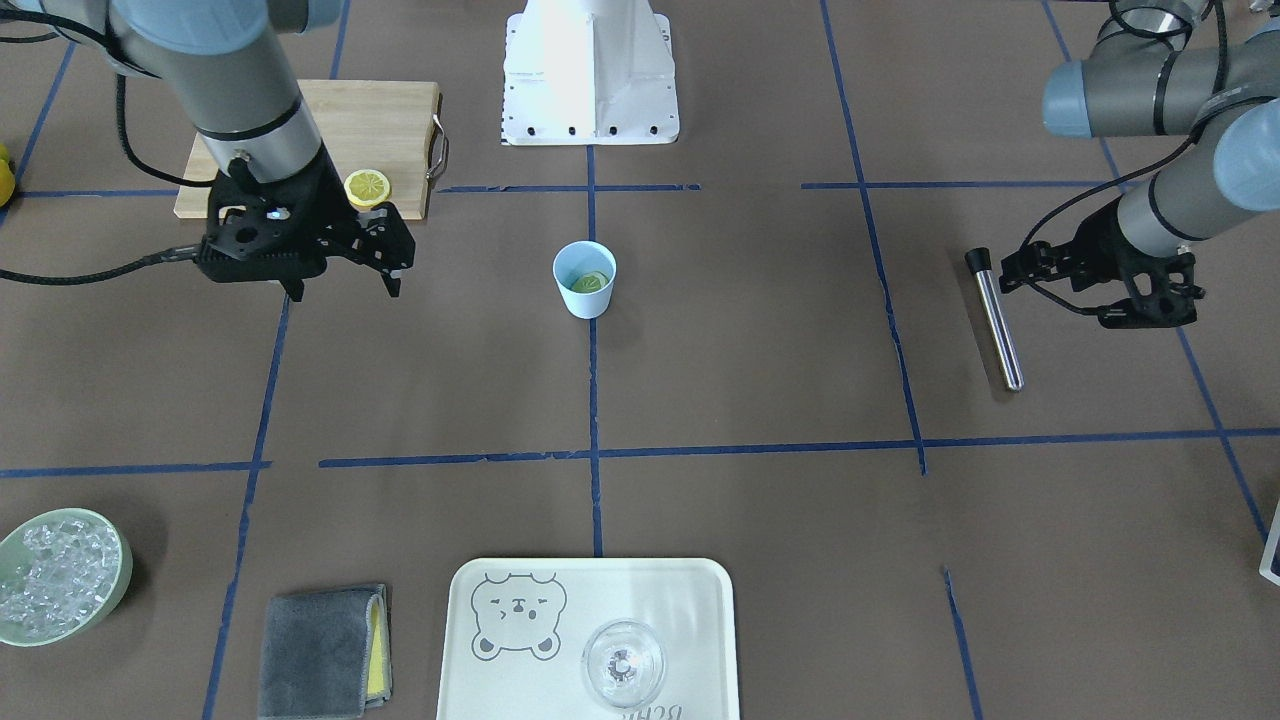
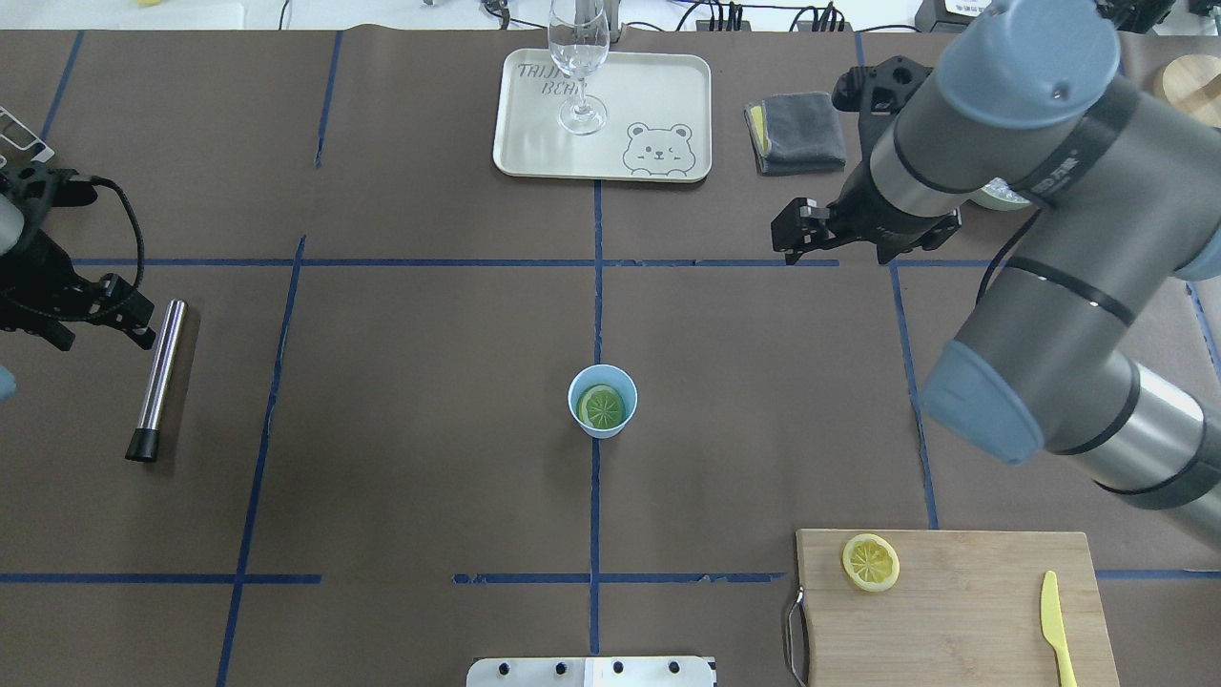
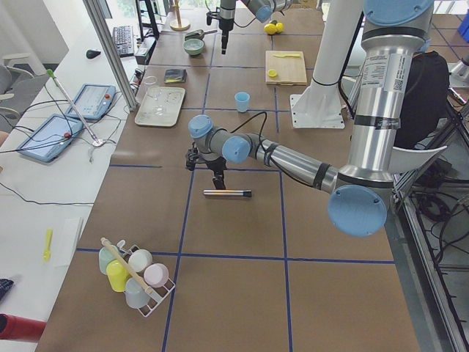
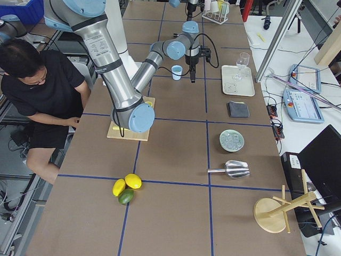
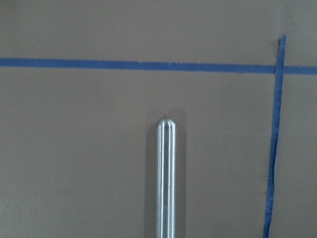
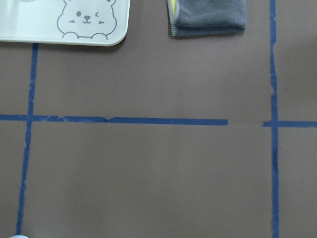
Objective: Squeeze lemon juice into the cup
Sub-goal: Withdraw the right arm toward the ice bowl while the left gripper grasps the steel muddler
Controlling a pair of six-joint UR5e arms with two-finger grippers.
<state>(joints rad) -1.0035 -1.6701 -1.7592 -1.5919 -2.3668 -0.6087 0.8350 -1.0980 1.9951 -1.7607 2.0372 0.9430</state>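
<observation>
brown paper over the table, blue tape grid. light-blue cup (image 2: 603, 431) stands upright on the centre tape line, between crossings. lemon slice (image 2: 603, 407) lies inside it, below the rim (looks greenish down there). second lemon piece (image 2: 870, 561) sits cut face up on the wooden cutting board (image 2: 973, 601), with a yellow knife (image 2: 1054, 620) on the same board.

right gripper (image 1: 345, 290) hangs above the table, well apart from the cup, jaws wide apart, empty. left gripper (image 2: 134, 315) is just beside a black-capped steel rod (image 2: 160, 372). its jaws are wide apart too, and the rod lies unheld.

judgement: the slice is light, soft, wet and slick. pinch it gently across the rind, not the flesh, or it tears. the cup looks light too and likely tips if nudged.
</observation>
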